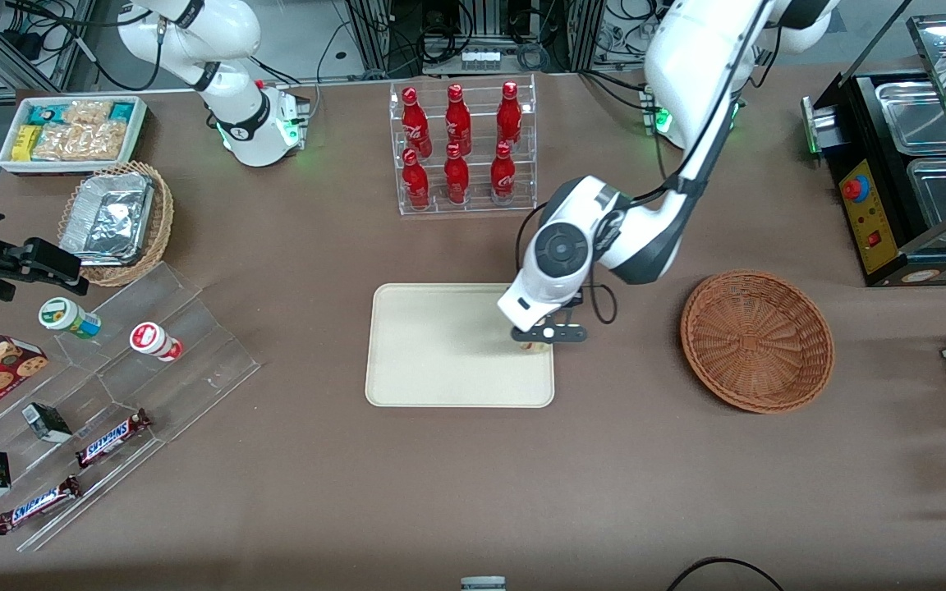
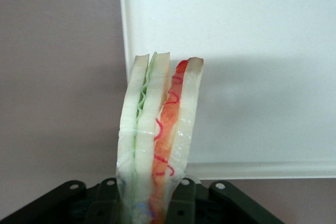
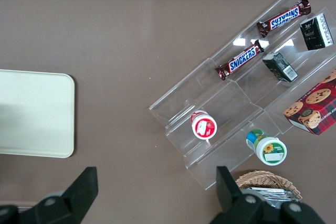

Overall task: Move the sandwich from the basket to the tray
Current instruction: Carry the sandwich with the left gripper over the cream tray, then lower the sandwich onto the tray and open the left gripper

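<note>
My left gripper [image 1: 535, 343] is shut on the sandwich [image 2: 157, 135], a wedge of pale bread with green and red filling along its edge. It holds the sandwich over the edge of the cream-beige tray [image 1: 432, 345] that lies toward the basket. In the front view only a small pale bit of the sandwich [image 1: 534, 347] shows under the gripper. In the left wrist view the black fingers [image 2: 181, 205] press on both sides of the wedge, with the tray [image 2: 252, 66] below. The round reddish-brown wicker basket [image 1: 757, 340] stands toward the working arm's end, with nothing in it.
A clear rack of red bottles [image 1: 461, 144] stands farther from the front camera than the tray. A clear stepped shelf [image 1: 136, 361] with snack bars and cups, a tan basket of foil containers [image 1: 116, 222] and a white snack bin [image 1: 72, 131] lie toward the parked arm's end. A black appliance [image 1: 908, 172] stands at the working arm's end.
</note>
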`<state>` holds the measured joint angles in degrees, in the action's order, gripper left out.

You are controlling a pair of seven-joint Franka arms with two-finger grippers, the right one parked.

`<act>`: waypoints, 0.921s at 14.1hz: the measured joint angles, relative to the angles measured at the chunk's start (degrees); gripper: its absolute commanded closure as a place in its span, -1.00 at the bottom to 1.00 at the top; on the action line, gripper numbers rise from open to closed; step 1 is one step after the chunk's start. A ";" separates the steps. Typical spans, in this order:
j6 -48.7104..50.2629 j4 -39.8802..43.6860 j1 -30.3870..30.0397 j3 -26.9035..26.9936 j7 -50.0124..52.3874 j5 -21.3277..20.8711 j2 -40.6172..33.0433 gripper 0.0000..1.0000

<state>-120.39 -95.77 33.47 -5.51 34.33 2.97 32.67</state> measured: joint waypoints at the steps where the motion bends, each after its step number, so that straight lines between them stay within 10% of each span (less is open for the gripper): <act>1: -1.00 0.53 0.02 0.02 0.00 0.00 1.02 0.72; 8: -6.14 5.33 -0.09 0.40 0.00 2.39 7.15 0.63; 13: -6.13 6.60 0.68 0.29 0.00 2.39 8.56 -0.99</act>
<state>-126.51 -89.17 34.16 -5.22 34.33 5.36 41.23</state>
